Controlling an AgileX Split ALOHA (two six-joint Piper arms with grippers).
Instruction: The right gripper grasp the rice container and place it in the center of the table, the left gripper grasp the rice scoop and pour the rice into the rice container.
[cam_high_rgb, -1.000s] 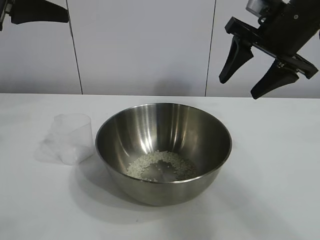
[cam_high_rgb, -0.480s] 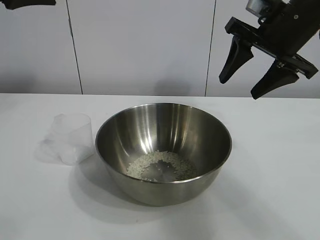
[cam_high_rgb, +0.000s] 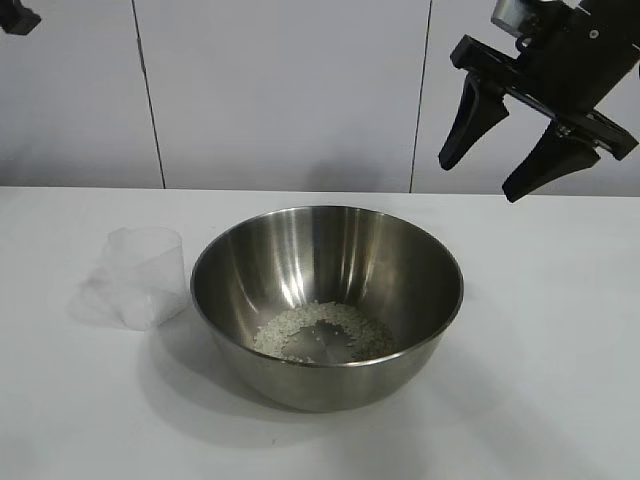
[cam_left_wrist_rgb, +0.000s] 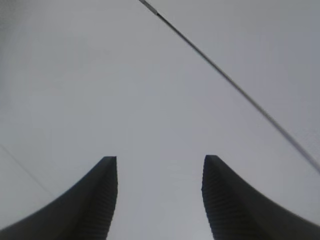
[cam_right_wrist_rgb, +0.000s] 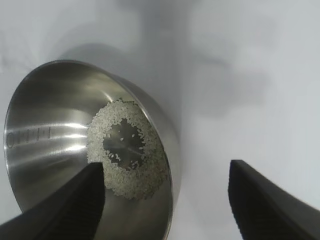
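Note:
The rice container, a wide steel bowl, stands in the middle of the white table. A thin ring of rice lies in its bottom. The rice scoop, a clear plastic cup, rests on the table just left of the bowl, with no rice visible in it. My right gripper hangs open, high above the bowl's right side; its wrist view looks down on the bowl and the rice past its spread, empty gripper. My left gripper is open, empty and faces the wall; only a tip shows at the exterior view's top left corner.
A white panelled wall with vertical seams stands right behind the table. Bare tabletop lies in front of the bowl and to its right.
The left gripper has withdrawn upward and to the left, almost out of the exterior view. The right gripper, bowl and scoop have not moved.

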